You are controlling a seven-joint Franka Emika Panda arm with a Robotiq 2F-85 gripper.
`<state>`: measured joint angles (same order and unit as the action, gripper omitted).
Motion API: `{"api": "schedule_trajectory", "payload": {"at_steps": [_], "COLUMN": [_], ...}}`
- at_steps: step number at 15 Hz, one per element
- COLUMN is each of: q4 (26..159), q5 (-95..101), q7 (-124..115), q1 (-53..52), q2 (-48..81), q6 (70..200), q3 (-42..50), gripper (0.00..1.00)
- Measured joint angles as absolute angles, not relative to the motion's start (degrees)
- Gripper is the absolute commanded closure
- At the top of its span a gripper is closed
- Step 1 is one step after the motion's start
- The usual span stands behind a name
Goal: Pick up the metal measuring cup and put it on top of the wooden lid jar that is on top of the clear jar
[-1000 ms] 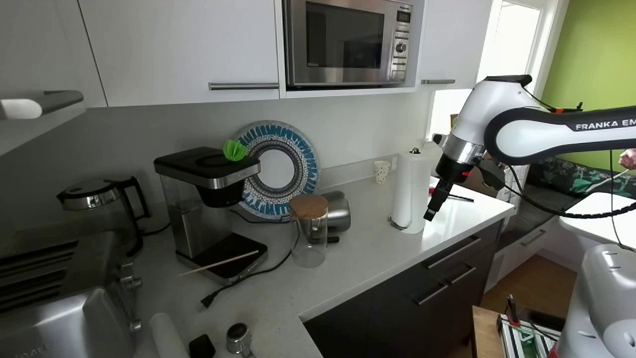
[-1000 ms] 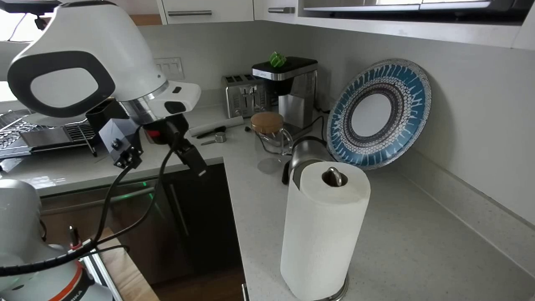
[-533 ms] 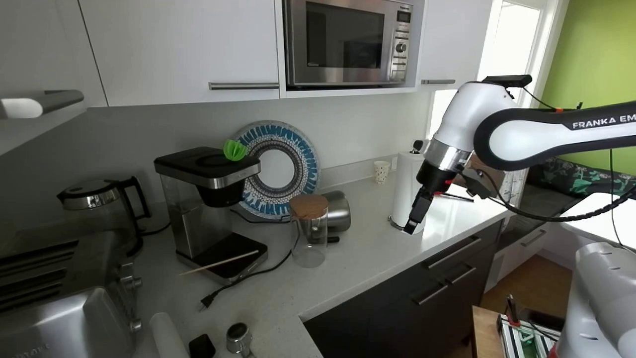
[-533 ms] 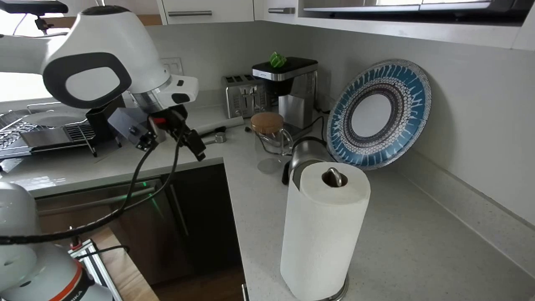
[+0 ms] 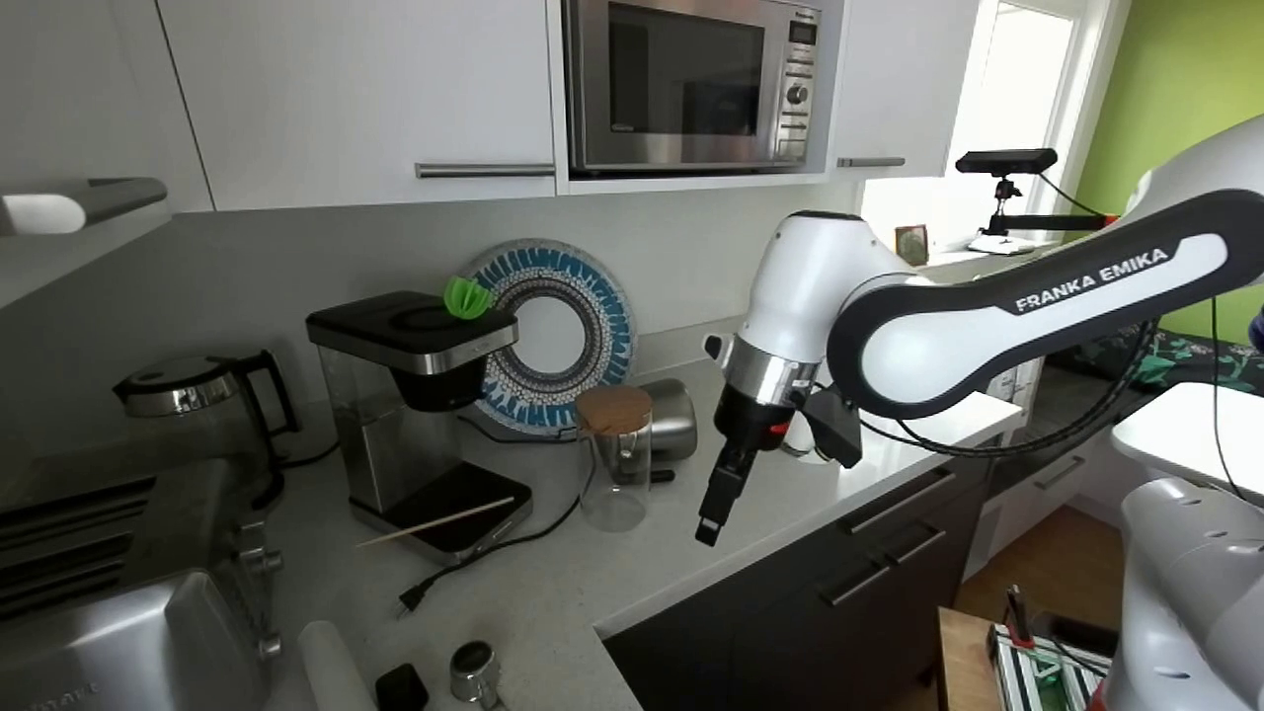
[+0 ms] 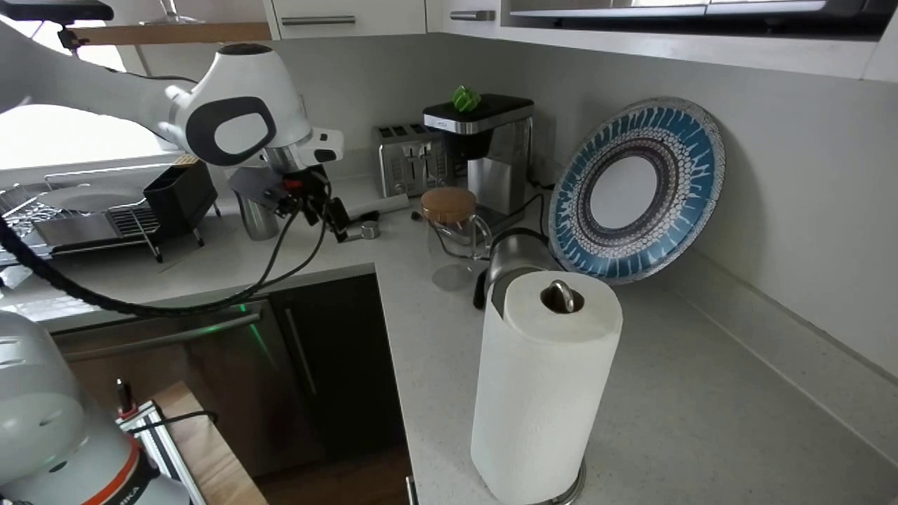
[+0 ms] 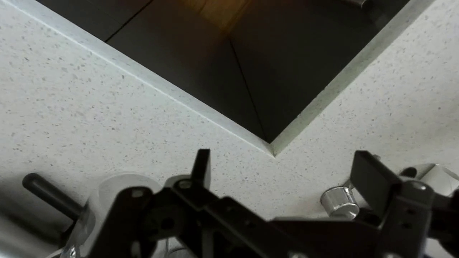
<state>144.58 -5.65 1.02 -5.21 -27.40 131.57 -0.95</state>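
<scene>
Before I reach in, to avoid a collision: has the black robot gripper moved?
Yes: in an exterior view, the gripper moved left and down, nearer the clear glass jar.

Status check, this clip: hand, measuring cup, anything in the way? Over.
Hand open, empty. Metal measuring cup on the counter, ungrasped. Black item close beside the cup, might crowd the grasp.

In an exterior view, "FRANKA EMIKA" stands in white capitals on the black band of the white-and-black robot arm [image 5: 1037,321], at the right of the frame. At upper centre, the stainless-steel microwave [image 5: 686,89] bears small letters, seemingly "Panasonic", at its upper right corner. At lower left, the brushed-steel slot toaster [image 5: 128,592] shows a word ending in "art", its start hard to read. In an exterior view, the rounded white robot base [image 6: 144,484], lower left, carries letters ending in "KA".
</scene>
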Motion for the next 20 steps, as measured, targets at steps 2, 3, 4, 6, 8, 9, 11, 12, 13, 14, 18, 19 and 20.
{"api": "schedule_trajectory", "payload": {"at_steps": [2,3,4,6,8,9,11,12,13,14,18,19,20], "q4": [143.7,143.7,143.5,141.6,137.6,135.1,129.6,126.7,123.9,121.1,114.1,113.8,113.7], "q5": [-5.6,-4.5,-3.5,-1.7,0.5,2.2,6.5,7.4,7.2,5.9,0.6,0.5,0.5], "q7": [1.1,-1.5,-5.3,-13.5,-22.5,-27.2,-35.4,-37.1,-37.2,-36.2,-31.0,-30.9,-30.8], "q1": [-4.9,-4.2,-3.2,-1.3,2.5,4.7,6.0,4.8,3.4,1.9,-1.3,-1.4,-1.4], "q2": [-26.2,-26.0,-25.6,-22.5,-16.9,-13.8,-7.3,-3.8,-0.5,2.6,10.0,10.3,10.3], "q6": [131.6,131.5,131.5,131.8,132.1,132.1,132.1,132.2,132.5,132.8,132.8,132.8,132.8], "q3": [-0.9,-1.4,-2.6,-6.3,-12.7,-15.9,-19.1,-18.8,-18.1,-17.2,-15.3,-15.3,-15.2], "gripper": [0.0,0.0,0.0,0.0,0.0,0.0,0.0,0.0,0.0,0.0,0.0,0.0,0.0]}}
